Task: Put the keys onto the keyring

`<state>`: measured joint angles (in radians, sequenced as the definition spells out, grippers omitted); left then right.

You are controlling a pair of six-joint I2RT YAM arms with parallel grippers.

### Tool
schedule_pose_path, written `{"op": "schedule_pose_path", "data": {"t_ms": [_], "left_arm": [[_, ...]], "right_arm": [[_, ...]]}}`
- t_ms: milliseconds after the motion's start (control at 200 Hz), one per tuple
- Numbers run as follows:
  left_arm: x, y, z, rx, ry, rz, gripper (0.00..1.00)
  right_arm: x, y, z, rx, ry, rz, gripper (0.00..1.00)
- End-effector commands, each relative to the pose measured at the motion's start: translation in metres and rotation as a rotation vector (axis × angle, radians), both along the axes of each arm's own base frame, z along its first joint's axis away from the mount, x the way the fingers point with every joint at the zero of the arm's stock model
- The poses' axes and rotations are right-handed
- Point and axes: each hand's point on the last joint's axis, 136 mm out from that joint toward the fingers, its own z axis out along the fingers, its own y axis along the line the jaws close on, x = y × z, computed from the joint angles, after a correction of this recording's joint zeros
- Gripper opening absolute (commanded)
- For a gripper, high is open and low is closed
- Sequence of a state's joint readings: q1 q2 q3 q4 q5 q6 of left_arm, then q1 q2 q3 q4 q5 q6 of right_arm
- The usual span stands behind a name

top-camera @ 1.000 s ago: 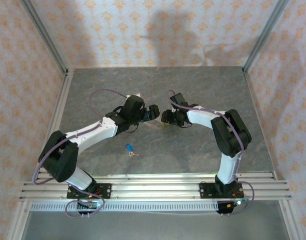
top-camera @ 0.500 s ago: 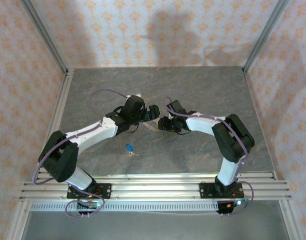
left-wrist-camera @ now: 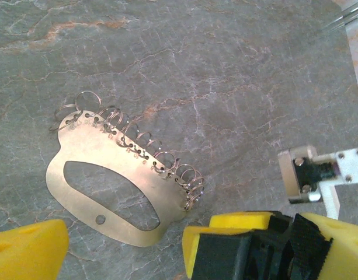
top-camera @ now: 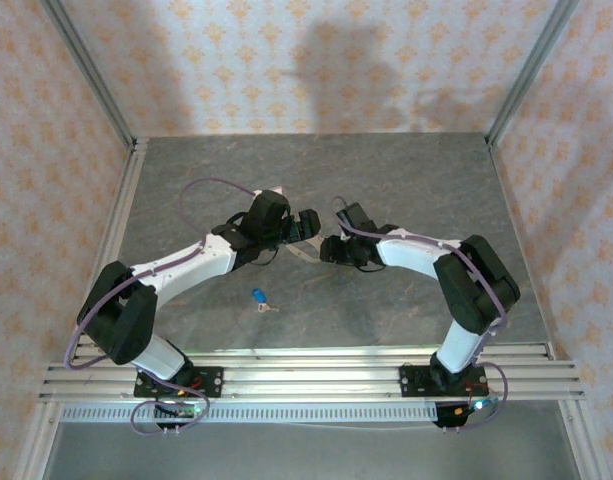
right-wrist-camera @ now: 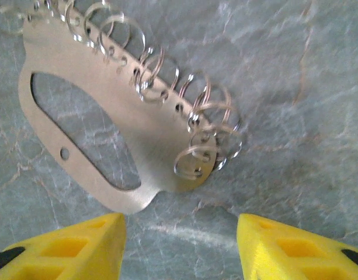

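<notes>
Just ahead of left pincer (left-wrist-camera: 126, 245) and right pincer (right-wrist-camera: 181, 233): keyring (left-wrist-camera: 100, 146) flat on table (left-wrist-camera: 225, 87) | both released, empty | key (top-camera: 258, 296) behind them, loose | threading not begun, everything left

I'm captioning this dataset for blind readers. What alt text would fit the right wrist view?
A flat metal keyring plate with a long cut-out and a row of small wire rings along one edge lies on a grey marbled table. The right claw, open and empty, shows two yellow fingertips at the bottom edge, close to the plate's end.
</notes>
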<state>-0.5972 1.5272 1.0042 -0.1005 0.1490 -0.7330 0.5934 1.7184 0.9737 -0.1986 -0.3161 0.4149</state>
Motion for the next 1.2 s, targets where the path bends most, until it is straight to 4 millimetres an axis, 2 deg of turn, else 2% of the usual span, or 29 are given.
{"op": "schedule_pose_path", "data": {"t_ms": [0,280,575,771,1196], "left_arm": [[0.006,-0.005,0.014,0.003,-0.037,0.008,0.99],[0.007,-0.006,0.015,0.004,-0.035,0.005,0.99],[0.007,-0.009,0.014,0.003,-0.032,0.000,0.99],[0.007,-0.009,0.015,0.004,-0.035,0.001,0.99],[0.008,-0.012,0.011,0.001,-0.031,-0.002,0.99]], "right_arm": [[0.018,-0.008,0.000,-0.045,-0.021,-0.025,0.53],[0.026,0.002,-0.011,-0.021,0.008,-0.008,0.53],[0.030,0.010,-0.010,0.007,0.006,0.005,0.48],[0.027,0.011,-0.009,0.018,0.013,0.011,0.40],[0.013,0.016,0.006,0.066,0.008,0.033,0.36]]}}
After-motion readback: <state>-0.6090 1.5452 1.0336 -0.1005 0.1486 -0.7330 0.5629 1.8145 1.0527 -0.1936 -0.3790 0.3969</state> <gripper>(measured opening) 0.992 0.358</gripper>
